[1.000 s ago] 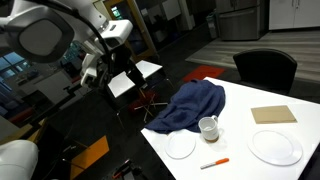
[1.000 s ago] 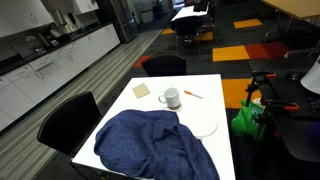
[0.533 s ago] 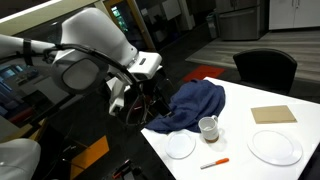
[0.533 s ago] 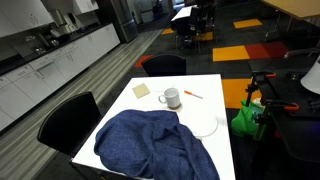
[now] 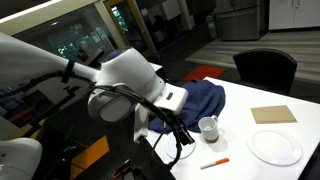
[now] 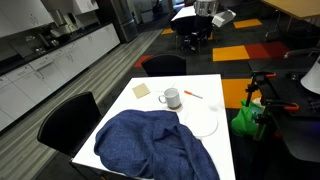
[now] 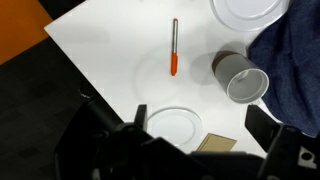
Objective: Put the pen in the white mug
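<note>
Fingers (image 7: 100, 150) of the dark gripper (image 7: 185, 150) stand wide apart, holding nothing, above the white table (image 7: 110, 50), where the thin orange-red pen (image 7: 174, 47) lies flat, near but apart from the small white cylindrical ceramic mug (image 7: 240, 77) next to a crumpled blue cloth (image 7: 295, 60).

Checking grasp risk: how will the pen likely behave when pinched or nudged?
The pen looks thin and rigid, probably light. Lying flat on the smooth white table, it may roll or slide if nudged sideways.
</note>
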You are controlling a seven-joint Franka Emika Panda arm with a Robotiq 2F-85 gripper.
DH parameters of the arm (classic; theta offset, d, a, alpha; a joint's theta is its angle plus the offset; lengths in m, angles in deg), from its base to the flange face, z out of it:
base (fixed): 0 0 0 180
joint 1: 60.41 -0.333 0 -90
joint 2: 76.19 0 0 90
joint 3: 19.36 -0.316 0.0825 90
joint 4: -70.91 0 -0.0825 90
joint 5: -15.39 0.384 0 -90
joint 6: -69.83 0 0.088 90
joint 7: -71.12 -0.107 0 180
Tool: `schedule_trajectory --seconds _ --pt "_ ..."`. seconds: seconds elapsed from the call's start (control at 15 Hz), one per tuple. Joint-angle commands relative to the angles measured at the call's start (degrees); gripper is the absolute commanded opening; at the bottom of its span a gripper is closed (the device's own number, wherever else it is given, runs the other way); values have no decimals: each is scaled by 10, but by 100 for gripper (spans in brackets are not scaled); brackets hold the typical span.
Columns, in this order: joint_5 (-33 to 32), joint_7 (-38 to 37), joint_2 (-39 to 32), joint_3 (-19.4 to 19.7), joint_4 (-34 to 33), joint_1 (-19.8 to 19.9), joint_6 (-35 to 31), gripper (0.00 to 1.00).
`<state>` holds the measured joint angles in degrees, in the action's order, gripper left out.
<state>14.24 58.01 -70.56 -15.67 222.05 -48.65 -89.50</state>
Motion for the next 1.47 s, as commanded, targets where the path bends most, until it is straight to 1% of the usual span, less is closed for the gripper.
schedule_trajectory --seconds 0.0,0.07,0.2,0.6,0.8,1.0,1.13,1.27,1.4 --pt "18 4 -65 21 -22 -9 -3 100" --pt "3 1 -34 22 -5 -11 0 100" --pt "4 2 -49 27 -7 -13 0 100" --pt "4 2 -44 26 -8 -14 0 100" --pt "10 -20 -79 23 -6 -20 -45 100" --pt "15 -38 -137 27 -19 -27 -82 100" --pt "21 -49 -181 30 -35 -37 -88 100" --pt "28 -61 -230 37 -61 -50 -82 100" --pt "51 -61 -274 35 -87 -56 -81 100"
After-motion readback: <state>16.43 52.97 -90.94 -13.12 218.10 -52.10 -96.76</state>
